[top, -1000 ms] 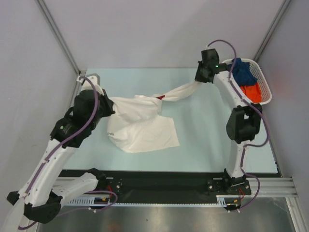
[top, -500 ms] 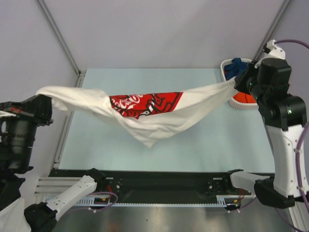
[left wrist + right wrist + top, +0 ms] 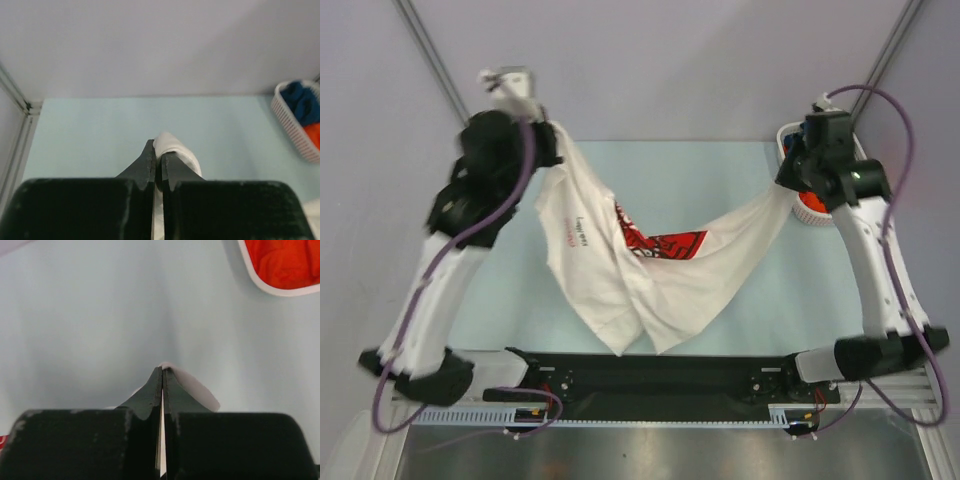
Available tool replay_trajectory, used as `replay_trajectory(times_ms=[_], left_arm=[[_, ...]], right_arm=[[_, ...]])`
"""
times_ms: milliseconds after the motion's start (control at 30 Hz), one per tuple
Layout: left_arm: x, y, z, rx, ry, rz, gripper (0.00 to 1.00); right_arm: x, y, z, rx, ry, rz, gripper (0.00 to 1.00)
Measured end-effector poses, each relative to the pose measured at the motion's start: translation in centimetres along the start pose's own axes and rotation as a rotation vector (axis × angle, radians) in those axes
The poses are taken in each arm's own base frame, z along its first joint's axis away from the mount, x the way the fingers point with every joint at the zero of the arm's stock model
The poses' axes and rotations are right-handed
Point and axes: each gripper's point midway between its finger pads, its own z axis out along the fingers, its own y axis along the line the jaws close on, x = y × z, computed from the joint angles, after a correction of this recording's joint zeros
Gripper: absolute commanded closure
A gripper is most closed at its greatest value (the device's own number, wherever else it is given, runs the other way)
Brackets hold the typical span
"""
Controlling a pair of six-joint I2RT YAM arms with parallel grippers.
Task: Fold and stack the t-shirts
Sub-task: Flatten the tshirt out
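The white t-shirt (image 3: pixel 650 280) with a red-and-white print (image 3: pixel 665 243) hangs in the air between both arms, sagging down toward the table's near edge. My left gripper (image 3: pixel 548 135) is shut on one end of it at the upper left; a white cloth fold (image 3: pixel 172 150) shows between the jaws. My right gripper (image 3: pixel 787 185) is shut on the other end (image 3: pixel 192 385) at the right. A dark blue shirt (image 3: pixel 302 102) and an orange shirt (image 3: pixel 285 260) lie in the basket.
The white lattice basket (image 3: pixel 295 137) stands at the far right of the pale blue table (image 3: pixel 700 170), partly hidden behind my right arm in the top view. Grey walls and metal frame posts (image 3: pixel 425 60) enclose the table.
The shirt was lifted off the table and stretched between the arms. Since then my left gripper has swung in and up to the far left, and the shirt now sags lower.
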Motion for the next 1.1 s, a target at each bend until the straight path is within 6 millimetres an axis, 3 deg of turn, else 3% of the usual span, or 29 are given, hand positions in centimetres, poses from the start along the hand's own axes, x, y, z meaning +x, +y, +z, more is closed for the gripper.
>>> replay_trajectory(times_ms=[67,133,200,300,333,367,433,500,600,633,767,800,867,933,1000,1100], left_arm=[[3.9,-1.2,5.1,0.004,0.111,0.047,1.0],[10.5,-1.8,10.8,0.0,0.279,0.098,1.0],[17.0,-1.2,14.9,-0.026,0.43,0.135,0.99],[24.1,0.6,18.8,-0.083,0.597,0.187,0.61],[25.6,1.2,19.9,-0.103,0.644,0.201,0.33],[25.7,1.6,21.4,-0.123,0.652,0.205,0.22],[24.7,2.1,24.3,-0.159,0.613,0.183,0.14],[23.6,2.9,24.8,-0.197,0.581,0.16,0.14],[22.9,3.9,21.9,-0.224,0.57,0.114,0.17],[23.6,4.1,19.2,-0.222,0.599,0.094,0.2],[26.3,2.9,9.6,-0.146,0.666,-0.007,0.34],[27.2,2.1,7.4,-0.113,0.671,-0.039,0.37],[29.7,-0.1,2.3,-0.028,0.729,-0.092,0.37],[32.3,-2.7,-1.7,0.067,0.776,-0.151,0.35],[35.7,-4.9,-5.4,0.155,0.856,-0.216,0.33],[41.5,-5.7,-9.6,0.175,1.011,-0.336,0.32]], right_arm=[[0.7,-0.2,5.8,0.046,0.061,-0.013,0.99],[2.4,-0.9,11.6,0.098,0.145,-0.03,0.86],[4.5,-1.9,16.7,0.144,0.229,-0.047,0.78],[6.6,-3.0,21.9,0.193,0.327,-0.081,0.54],[6.8,-3.2,23.2,0.207,0.349,-0.093,0.45],[6.5,-3.1,24.2,0.212,0.355,-0.1,0.4],[5.7,-2.7,24.8,0.216,0.352,-0.117,0.33],[5.6,-2.2,23.9,0.221,0.355,-0.132,0.32],[6.9,0.0,20.3,0.183,0.361,-0.175,0.33],[8.0,1.1,18.6,0.154,0.365,-0.198,0.38],[17.0,6.4,9.9,-0.058,0.445,-0.338,0.51],[19.8,7.5,7.5,-0.127,0.473,-0.376,0.6],[24.6,8.4,4.0,-0.231,0.523,-0.426,0.64],[28.1,8.0,2.4,-0.262,0.579,-0.434,0.63],[31.1,7.4,2.2,-0.263,0.624,-0.432,0.57],[34.9,7.4,2.3,-0.251,0.68,-0.454,0.51]])
